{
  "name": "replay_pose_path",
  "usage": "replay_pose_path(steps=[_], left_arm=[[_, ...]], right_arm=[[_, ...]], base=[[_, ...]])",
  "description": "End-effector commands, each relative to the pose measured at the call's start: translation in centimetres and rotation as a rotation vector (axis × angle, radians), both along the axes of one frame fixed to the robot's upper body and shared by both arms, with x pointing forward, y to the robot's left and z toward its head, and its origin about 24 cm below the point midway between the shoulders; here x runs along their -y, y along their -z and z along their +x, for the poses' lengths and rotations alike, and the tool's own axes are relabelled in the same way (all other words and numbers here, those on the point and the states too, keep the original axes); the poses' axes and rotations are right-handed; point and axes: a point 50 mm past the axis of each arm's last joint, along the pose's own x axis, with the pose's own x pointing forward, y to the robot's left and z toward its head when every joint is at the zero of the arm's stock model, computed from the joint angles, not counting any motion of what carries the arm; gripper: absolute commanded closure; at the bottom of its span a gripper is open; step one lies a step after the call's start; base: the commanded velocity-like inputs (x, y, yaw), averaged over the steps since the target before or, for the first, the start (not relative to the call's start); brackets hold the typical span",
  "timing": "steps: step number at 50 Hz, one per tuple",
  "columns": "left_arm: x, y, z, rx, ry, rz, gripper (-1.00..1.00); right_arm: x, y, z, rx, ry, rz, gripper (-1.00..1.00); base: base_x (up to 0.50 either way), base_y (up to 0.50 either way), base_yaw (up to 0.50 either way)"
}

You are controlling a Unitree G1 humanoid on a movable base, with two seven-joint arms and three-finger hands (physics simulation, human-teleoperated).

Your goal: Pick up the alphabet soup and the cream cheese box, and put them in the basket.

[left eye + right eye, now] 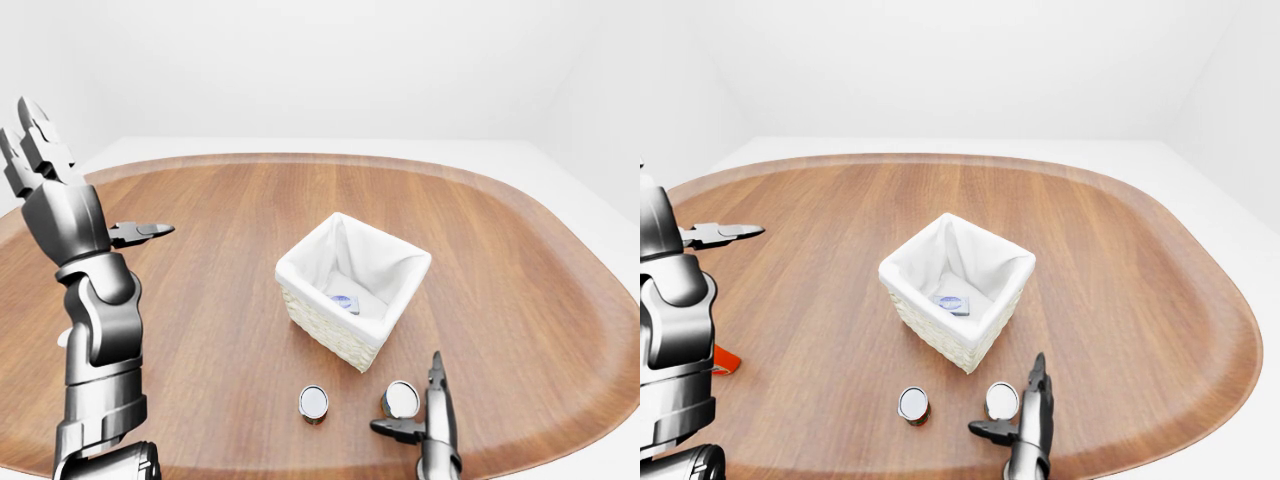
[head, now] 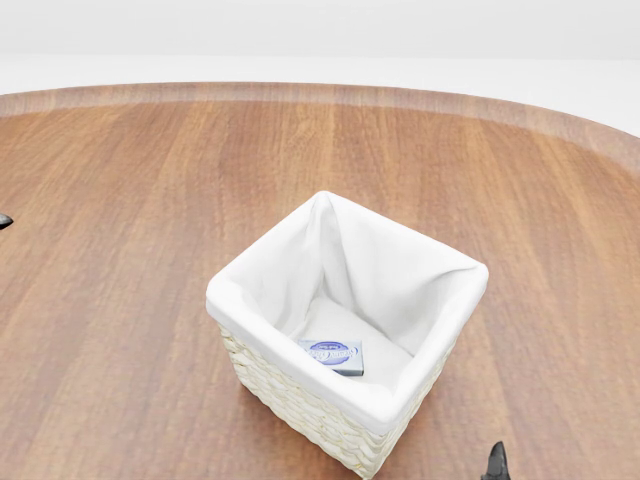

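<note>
At the far left of the left-eye view the left hand (image 1: 45, 165) is raised above the wooden table (image 1: 200, 300), its fingers spread and holding nothing. A small red object (image 1: 726, 360) lies just beside that arm. In the middle stands the white-lined basket (image 2: 262, 375), with the cream cheese box (image 2: 333, 356) flat on its floor. Near the bottom edge stand two cans: one (image 1: 913, 405) alone, the other (image 1: 1001, 401) just beside the right hand (image 1: 1025, 412), whose fingers are spread and do not close round it.
</note>
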Motion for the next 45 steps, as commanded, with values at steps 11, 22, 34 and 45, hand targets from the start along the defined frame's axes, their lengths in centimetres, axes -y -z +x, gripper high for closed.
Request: replay_pose_path(steps=[11,22,34,45], left_arm=[[0.0,0.0,0.0,0.001,0.001,-0.001,-1.00],[0.0,0.0,0.0,0.001,0.000,-0.001,-1.00],[0.0,-0.1,0.0,0.001,0.003,-0.001,-1.00],[0.0,-0.1,0.0,-0.003,0.004,0.002,-1.00]], right_arm=[[-0.5,0.2,1.3,0.002,-0.021,-0.002,-1.00],[-0.1,1.6,0.8,-0.071,-0.014,-0.011,1.00],[0.0,0.9,1.2,-0.030,0.021,0.012,1.00],[-0.5,-5.7,1.9,0.275,0.006,0.038,1.00]], base=[[0.00,0.00,0.00],[0.00,0.00,0.00],[0.00,0.00,0.00],[0.00,0.00,0.00]])
